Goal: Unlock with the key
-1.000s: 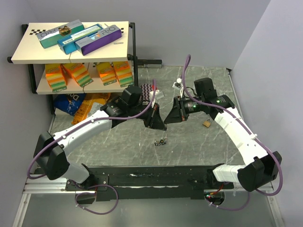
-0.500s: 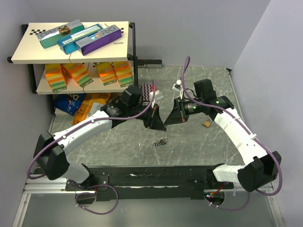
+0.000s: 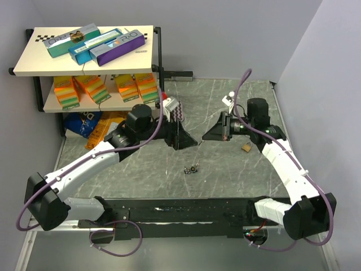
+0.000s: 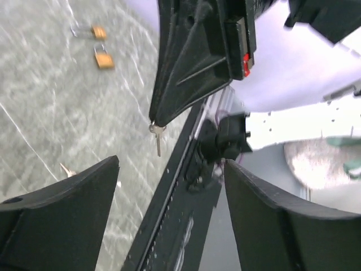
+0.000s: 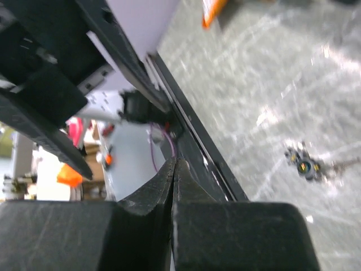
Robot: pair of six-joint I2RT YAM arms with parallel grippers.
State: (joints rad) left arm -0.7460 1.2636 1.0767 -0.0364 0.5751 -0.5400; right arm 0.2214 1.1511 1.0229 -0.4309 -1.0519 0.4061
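A small silver key hangs from the tip of my right gripper, whose fingers are pressed together on its head. In the right wrist view that gripper shows shut, and the key itself is hidden there. My left gripper faces it with its fingers wide apart and nothing between them. From above, the left gripper and right gripper hover tip to tip over the table's middle with a small gap. Two brass padlocks lie on the table; one padlock shows beside the right arm.
A small dark metal bunch lies on the marble table in front of both grippers, also seen as the bunch. A shelf with boxes stands back left, snack bags below it. A black rail runs along the near edge.
The grippers met tip to tip, the right one shut on the key, then the left one opened. Both arms have drawn apart, the right carrying the key.
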